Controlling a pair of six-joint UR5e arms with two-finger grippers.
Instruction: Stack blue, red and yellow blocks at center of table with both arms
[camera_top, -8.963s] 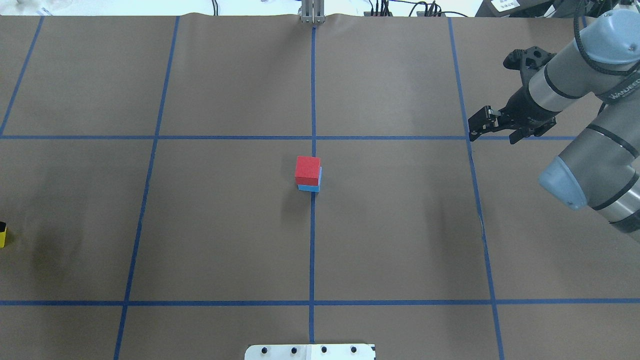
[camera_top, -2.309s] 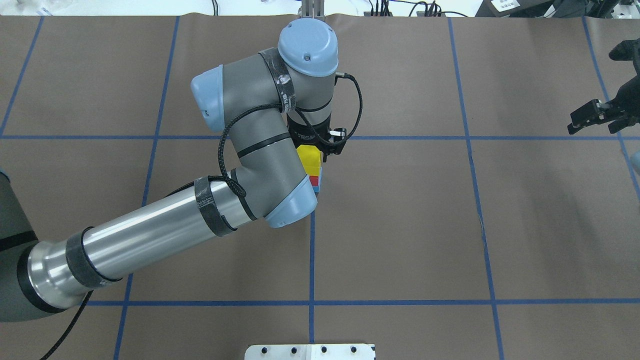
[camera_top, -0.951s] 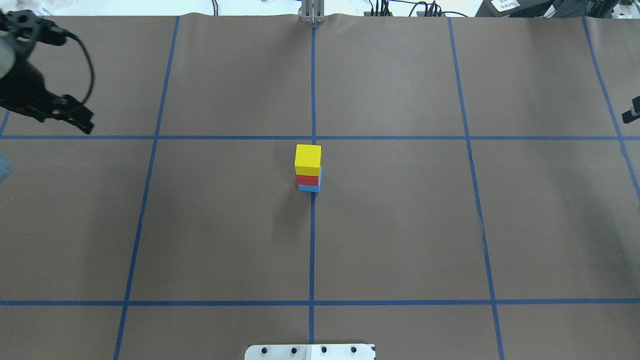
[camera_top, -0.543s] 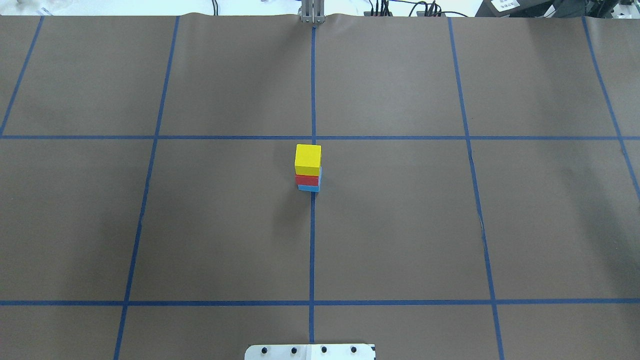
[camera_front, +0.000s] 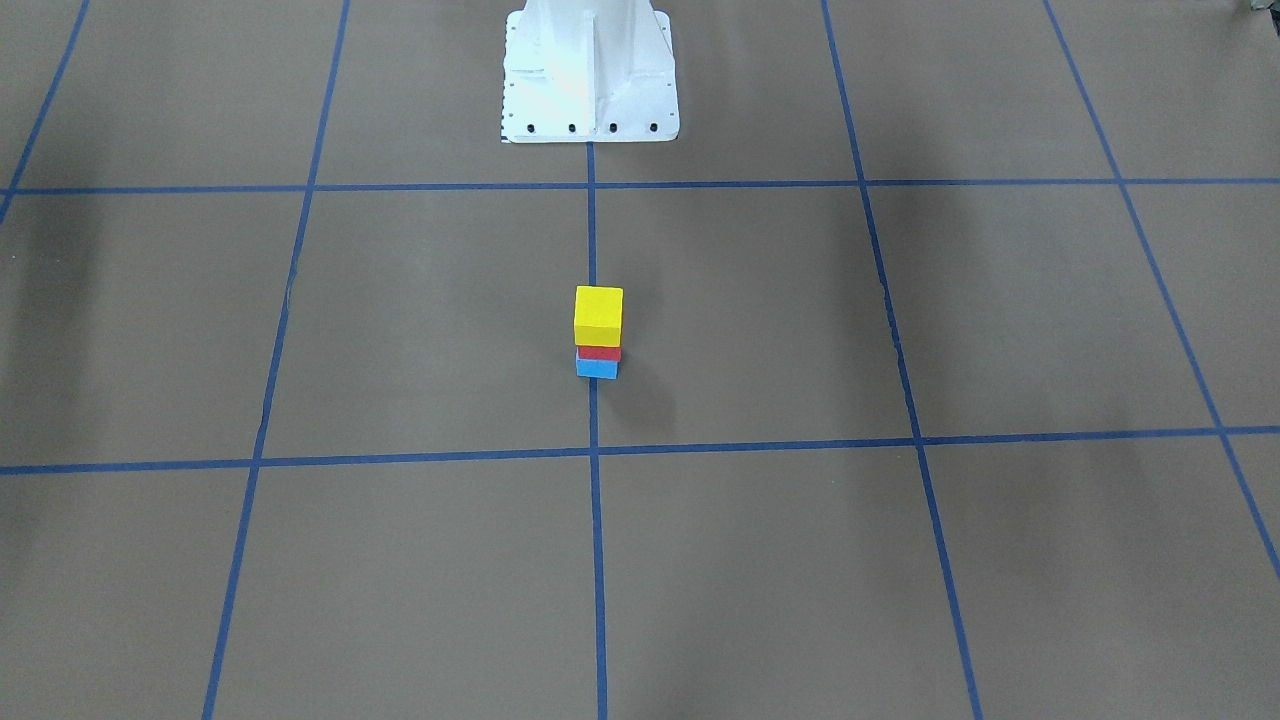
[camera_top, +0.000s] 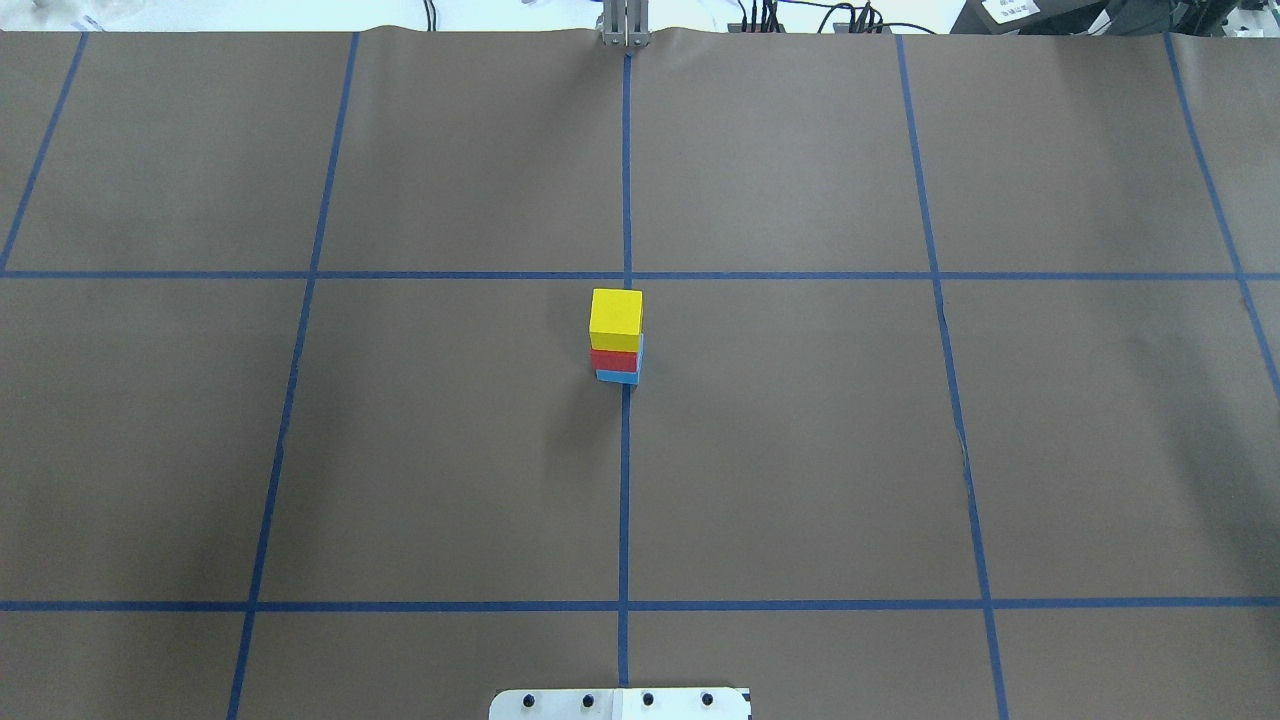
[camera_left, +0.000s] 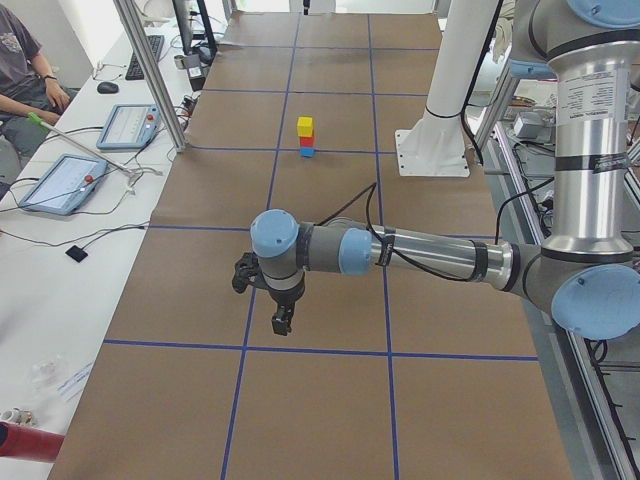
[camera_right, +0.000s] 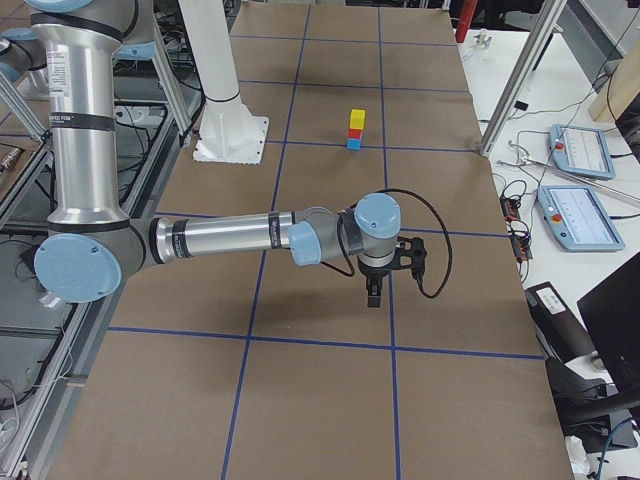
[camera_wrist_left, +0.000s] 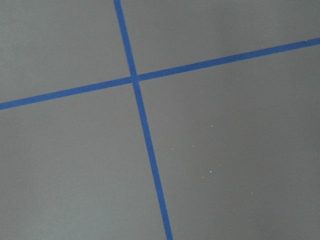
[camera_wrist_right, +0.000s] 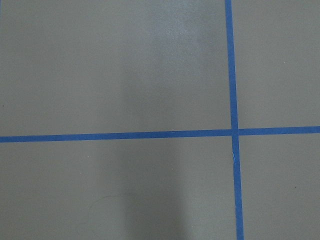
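- Stack: blue block (camera_top: 618, 377) at the bottom, red block (camera_top: 613, 361) on it, yellow block (camera_top: 615, 315) on top, upright at table (camera_top: 800, 450) centre on the middle tape line (camera_top: 624, 480).
- Left gripper (camera_left: 282, 322): points down above the table. It shows in a side view only, so I cannot tell if the jaws are apart or together. Stack is well apart from its jaws.
- Right gripper (camera_right: 373, 293): same pose, jaw state also cannot be told. Stack is well apart from its jaws too.
- Each wrist view shows a tape crossing below the jaws.
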